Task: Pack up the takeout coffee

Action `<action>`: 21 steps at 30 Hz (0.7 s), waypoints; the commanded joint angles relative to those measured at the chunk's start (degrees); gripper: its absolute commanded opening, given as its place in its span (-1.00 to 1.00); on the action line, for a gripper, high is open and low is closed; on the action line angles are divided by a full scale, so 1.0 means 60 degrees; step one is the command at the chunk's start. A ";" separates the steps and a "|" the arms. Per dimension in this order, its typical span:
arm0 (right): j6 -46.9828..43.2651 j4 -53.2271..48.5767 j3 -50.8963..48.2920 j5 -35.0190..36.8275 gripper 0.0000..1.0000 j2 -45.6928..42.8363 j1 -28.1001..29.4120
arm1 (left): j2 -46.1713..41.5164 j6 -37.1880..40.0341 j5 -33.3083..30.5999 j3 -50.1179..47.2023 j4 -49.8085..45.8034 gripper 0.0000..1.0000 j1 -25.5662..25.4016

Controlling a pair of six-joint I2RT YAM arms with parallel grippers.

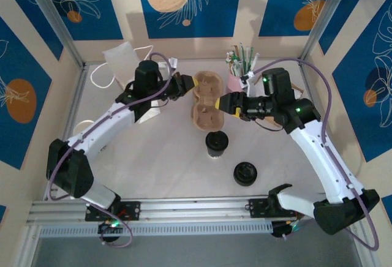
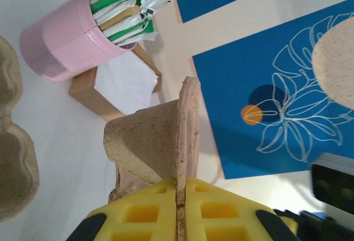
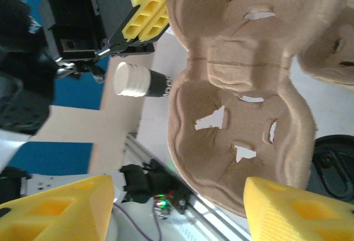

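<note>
Lid (image 1: 245,173): loose black one, lying flat on the table (image 1: 159,150), closest to the near edge and right of centre.
Coffee (image 1: 216,143): upright with its own black lid on, just beyond the loose lid and a touch left. It stands free near the table's middle, outside the carrier and close to its near end.
Carrier (image 1: 207,100): brown pulp tray, past the coffee toward the far edge.
Left gripper (image 2: 180,197): clamped tight on the carrier's far-left rim, yellow pads (image 2: 144,213) pinching the cardboard edge between them.
Right gripper (image 3: 180,208): jaws spread wide at the carrier's right side, nothing held. Whether it touches the tray, I can't call.
Straw cup (image 1: 235,78): pink, by the far edge, just right of the carrier.
Bag (image 1: 120,59): white paper, over in the far-left corner.
</note>
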 commanded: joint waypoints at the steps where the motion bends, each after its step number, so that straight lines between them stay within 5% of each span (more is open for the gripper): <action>1: -0.0255 -0.1279 0.0722 0.2271 0.33 0.0374 0.0786 | -0.0473 0.0985 -0.1419 0.0414 -0.0848 -0.82 -0.0397; 7: -0.0103 -0.1475 0.1175 0.3516 0.21 0.0860 0.1668 | -0.0711 0.1263 -0.2238 0.0442 -0.0982 -0.82 -0.0856; 21: -0.0093 -0.0568 0.1290 0.4052 0.07 0.1594 0.1991 | -0.0830 0.0967 -0.2185 0.0200 -0.0759 -0.83 -0.0970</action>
